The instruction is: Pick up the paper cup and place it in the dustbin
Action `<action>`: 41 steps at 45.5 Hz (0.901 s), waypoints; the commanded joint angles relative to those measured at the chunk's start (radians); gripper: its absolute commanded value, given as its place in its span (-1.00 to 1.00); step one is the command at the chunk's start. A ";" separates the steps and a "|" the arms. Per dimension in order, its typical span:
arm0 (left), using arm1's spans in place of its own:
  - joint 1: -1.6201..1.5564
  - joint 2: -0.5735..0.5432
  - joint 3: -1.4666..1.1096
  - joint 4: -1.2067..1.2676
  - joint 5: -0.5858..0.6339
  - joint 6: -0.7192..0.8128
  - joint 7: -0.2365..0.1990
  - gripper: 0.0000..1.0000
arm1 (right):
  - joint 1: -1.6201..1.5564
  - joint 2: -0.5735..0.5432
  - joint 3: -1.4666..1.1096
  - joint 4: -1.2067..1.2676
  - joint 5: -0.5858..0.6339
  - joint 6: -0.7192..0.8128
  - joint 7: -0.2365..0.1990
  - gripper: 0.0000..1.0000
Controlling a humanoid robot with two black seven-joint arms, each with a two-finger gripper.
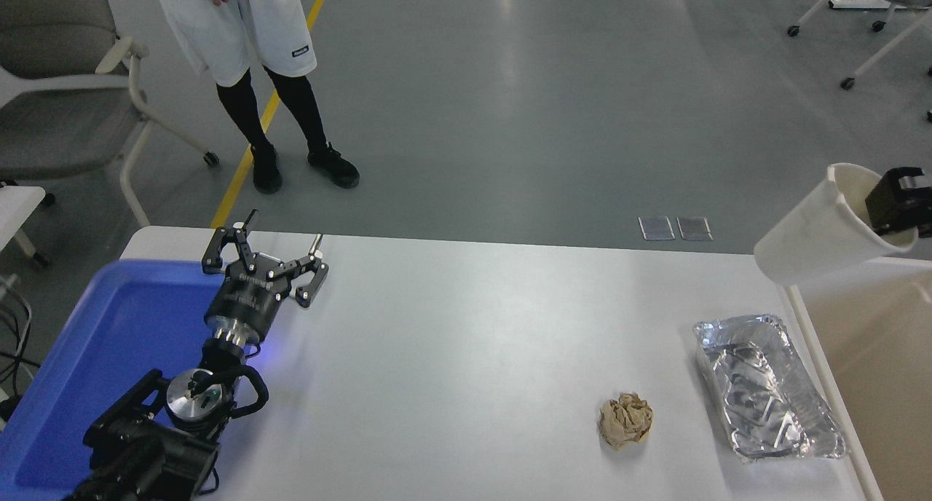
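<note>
Head view shows the right gripper [894, 208] coming in at the right edge with its jaws closed on the rim of the paper cup [815, 228] — one dark finger sits inside the mouth, pressing the wall. That cup is a smooth, matte off-white cone of paper, wider at the rolled rim and narrower at the flat base. It hangs in the air, tipped well over: its long axis runs from the base at lower left up to the mouth at upper right, the mouth facing the gripper. It is held above the far left corner of the dustbin [837, 406], clear of the counter [466, 355].

The dustbin is a large beige plastic box with a rounded cream rim, standing just beside the counter's right end; the part of its inside that shows is bare. Next to that rim lies a shiny, wrinkled foil tray [768, 384], rectangular and shallow, nothing in it. A crumpled tan-brown paper ball [625, 419] rests left of the tray, apart from it.

At the lower left the left gripper [264, 257] is parked by a glossy blue plastic tub [102, 341], its jaws spread wide and holding nothing. A person [247, 64] stands on the grey floor beyond the counter.
</note>
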 commanded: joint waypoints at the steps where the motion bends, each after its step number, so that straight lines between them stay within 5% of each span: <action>1: 0.000 0.000 0.000 0.000 0.000 0.000 0.000 0.98 | -0.436 0.018 0.036 -0.337 0.235 -0.124 -0.003 -1.00; 10: 0.000 0.000 0.000 0.000 0.000 0.000 0.000 0.98 | -0.737 0.035 0.103 -0.624 0.436 -0.146 -0.003 -1.00; 18: 0.000 0.000 -0.001 0.000 0.000 0.000 0.000 0.98 | -0.988 0.049 0.302 -0.879 0.459 -0.167 -0.009 -1.00; 24: 0.000 0.000 0.000 0.000 0.000 0.000 0.000 0.98 | -1.199 0.101 0.488 -1.067 0.455 -0.183 -0.054 -1.00; 30: 0.000 0.000 0.000 0.000 0.000 0.000 0.000 0.98 | -1.309 0.173 0.617 -1.175 0.452 -0.223 -0.156 -1.00; 41: 0.000 0.000 -0.001 0.000 0.000 0.000 0.000 0.98 | -1.374 0.209 0.830 -1.180 0.458 -0.310 -0.448 -1.00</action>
